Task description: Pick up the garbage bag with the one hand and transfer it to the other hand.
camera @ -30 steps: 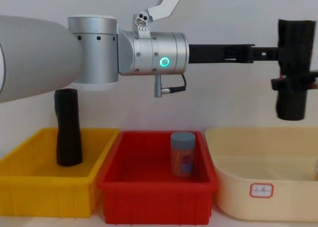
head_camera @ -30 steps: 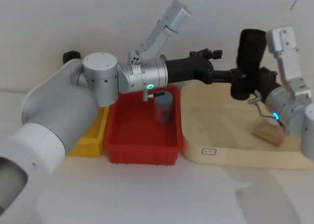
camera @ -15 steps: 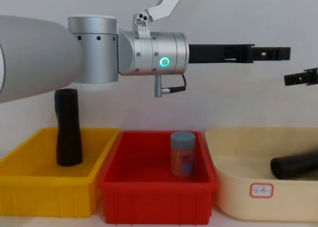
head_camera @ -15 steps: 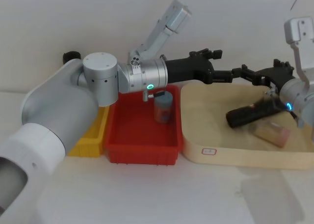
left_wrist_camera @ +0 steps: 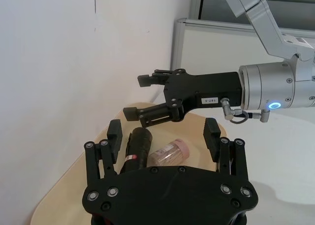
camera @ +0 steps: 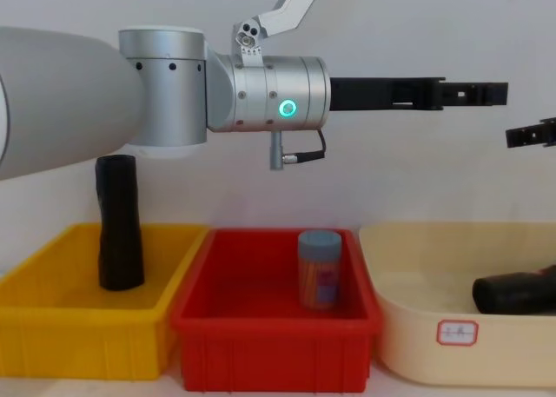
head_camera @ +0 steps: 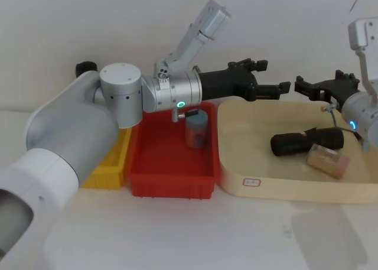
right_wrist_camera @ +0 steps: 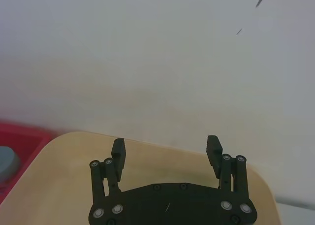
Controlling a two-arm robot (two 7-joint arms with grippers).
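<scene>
Bag (head_camera: 306, 142) lies flat in beige tray (head_camera: 236, 163), touching small jar (head_camera: 326, 160), free of both grippers. Left gripper (head_camera: 282, 88) and right gripper (head_camera: 302, 84) hang above tray's far rim, jaws apart, empty, tips facing across small gap.

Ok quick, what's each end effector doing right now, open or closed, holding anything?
Left end effector: open, holding nothing, above the beige tray.
Right end effector: open, holding nothing; the garbage bag lies in the tray.
</scene>
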